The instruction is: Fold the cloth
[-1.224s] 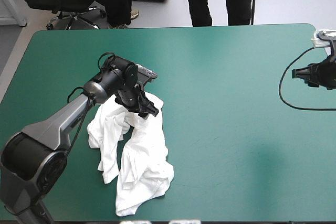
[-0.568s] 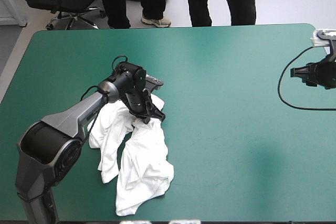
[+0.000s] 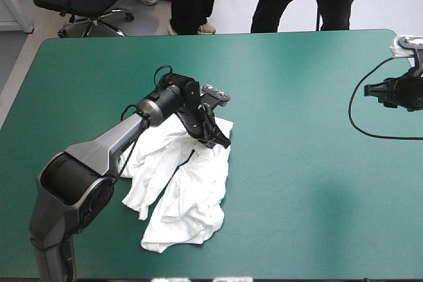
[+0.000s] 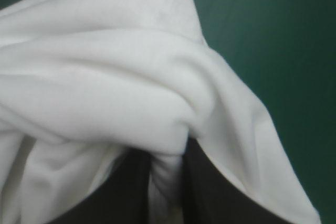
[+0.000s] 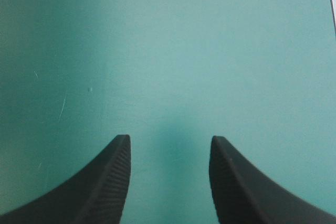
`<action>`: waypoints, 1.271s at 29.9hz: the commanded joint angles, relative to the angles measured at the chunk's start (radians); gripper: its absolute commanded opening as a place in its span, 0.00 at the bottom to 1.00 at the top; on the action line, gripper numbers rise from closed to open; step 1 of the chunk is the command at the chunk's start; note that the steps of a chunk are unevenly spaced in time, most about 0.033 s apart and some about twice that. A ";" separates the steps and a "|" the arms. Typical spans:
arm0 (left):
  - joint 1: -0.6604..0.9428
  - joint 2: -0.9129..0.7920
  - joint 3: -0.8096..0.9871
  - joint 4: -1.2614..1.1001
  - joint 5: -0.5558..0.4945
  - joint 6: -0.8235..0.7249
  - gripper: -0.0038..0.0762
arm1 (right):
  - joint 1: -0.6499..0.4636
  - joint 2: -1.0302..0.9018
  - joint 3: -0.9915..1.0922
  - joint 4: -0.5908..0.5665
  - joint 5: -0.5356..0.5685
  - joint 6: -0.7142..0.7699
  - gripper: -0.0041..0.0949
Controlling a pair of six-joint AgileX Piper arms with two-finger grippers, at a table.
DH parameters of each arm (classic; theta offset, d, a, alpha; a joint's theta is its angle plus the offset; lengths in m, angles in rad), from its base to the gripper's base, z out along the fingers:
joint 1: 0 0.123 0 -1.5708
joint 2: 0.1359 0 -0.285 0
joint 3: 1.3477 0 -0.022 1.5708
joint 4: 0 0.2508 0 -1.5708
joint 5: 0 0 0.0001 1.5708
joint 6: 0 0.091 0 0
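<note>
Here your left claw (image 3: 217, 138) is clamped on the crumpled T-shirt (image 3: 188, 193), heaped left of centre on the tabletop (image 3: 297, 183); your right claw (image 5: 169, 142) stands parted near the right edge.

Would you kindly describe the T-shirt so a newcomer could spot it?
On the teal-green table, left of its middle, lies the T-shirt, a crumpled white heap. One fold is pinched in the left tool; it is the only cloth there.
</note>
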 commanded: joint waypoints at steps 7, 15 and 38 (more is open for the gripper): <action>-0.121 0.023 -0.158 -0.092 -0.009 0.014 0.03 | -0.005 -0.032 -0.033 0.013 -0.041 -0.011 0.48; -0.178 0.041 -0.204 -0.135 -0.016 0.025 0.03 | -0.005 -0.032 -0.033 0.013 -0.041 -0.013 0.48; -0.069 -0.177 -0.215 -0.049 0.141 -0.017 0.74 | -0.005 -0.032 -0.033 0.013 -0.041 -0.038 0.48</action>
